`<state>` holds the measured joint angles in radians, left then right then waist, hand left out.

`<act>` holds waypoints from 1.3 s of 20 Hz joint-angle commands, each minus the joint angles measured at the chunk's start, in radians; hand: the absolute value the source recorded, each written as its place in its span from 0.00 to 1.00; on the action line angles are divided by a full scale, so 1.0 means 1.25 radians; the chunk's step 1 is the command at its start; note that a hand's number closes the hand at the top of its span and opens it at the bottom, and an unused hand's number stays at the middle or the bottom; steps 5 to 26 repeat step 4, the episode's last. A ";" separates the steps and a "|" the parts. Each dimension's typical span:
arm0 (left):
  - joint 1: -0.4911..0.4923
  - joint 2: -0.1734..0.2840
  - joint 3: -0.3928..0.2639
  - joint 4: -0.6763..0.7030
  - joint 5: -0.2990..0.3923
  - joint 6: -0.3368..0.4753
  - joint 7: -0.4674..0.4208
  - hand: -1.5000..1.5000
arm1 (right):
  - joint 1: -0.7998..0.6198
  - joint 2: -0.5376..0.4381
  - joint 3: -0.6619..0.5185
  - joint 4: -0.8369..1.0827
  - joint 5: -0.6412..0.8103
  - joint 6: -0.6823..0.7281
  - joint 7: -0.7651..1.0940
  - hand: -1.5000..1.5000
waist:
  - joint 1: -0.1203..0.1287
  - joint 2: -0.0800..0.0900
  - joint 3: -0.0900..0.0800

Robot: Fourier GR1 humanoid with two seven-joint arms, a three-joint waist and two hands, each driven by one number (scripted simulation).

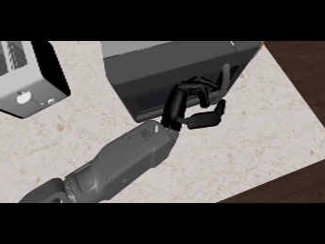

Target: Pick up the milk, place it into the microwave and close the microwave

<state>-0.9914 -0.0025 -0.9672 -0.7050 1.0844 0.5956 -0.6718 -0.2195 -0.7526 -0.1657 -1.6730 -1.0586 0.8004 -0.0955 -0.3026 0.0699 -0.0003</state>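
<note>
One view only, from the head, looking steeply down.

Head view: the microwave stands at the far side of the pale marbled bench, near the bench's right edge. Its grey top faces up and its dark front face slopes down toward the viewer. The door appears to lie flush against the body, with a light vertical handle at the right side of the front.

The left hand is up against that front face, just left of the handle, on a grey forearm that comes in from the lower left edge and crosses the bench diagonally. Its fingers are curled in narrow, their tips at the door, and the thumb sticks out below them. Nothing shows inside the curl. Whether any finger hooks the handle itself, I cannot tell.

The milk shows nowhere on the bench or in the hand, so I cannot tell where it is.

A silver toaster stands at the upper left, well apart from the microwave. A small dark shape touches the left edge, too little of it to name. Dark wooden floor lies beyond the bench on the right.
</note>
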 commanded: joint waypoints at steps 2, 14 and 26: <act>0.045 0.002 0.052 0.131 0.044 0.028 0.006 0.00 | 0.026 -0.012 -0.005 -0.018 -0.011 -0.011 0.011 0.00 | 0.032 0.005 -0.002; 0.054 0.002 0.046 0.132 0.055 0.028 0.007 0.00 | 0.039 -0.020 -0.012 -0.029 -0.021 -0.001 0.011 0.00 | 0.026 0.002 -0.002; 0.054 0.002 0.046 0.132 0.055 0.028 0.007 0.00 | 0.039 -0.020 -0.012 -0.029 -0.021 -0.001 0.011 0.00 | 0.026 0.002 -0.002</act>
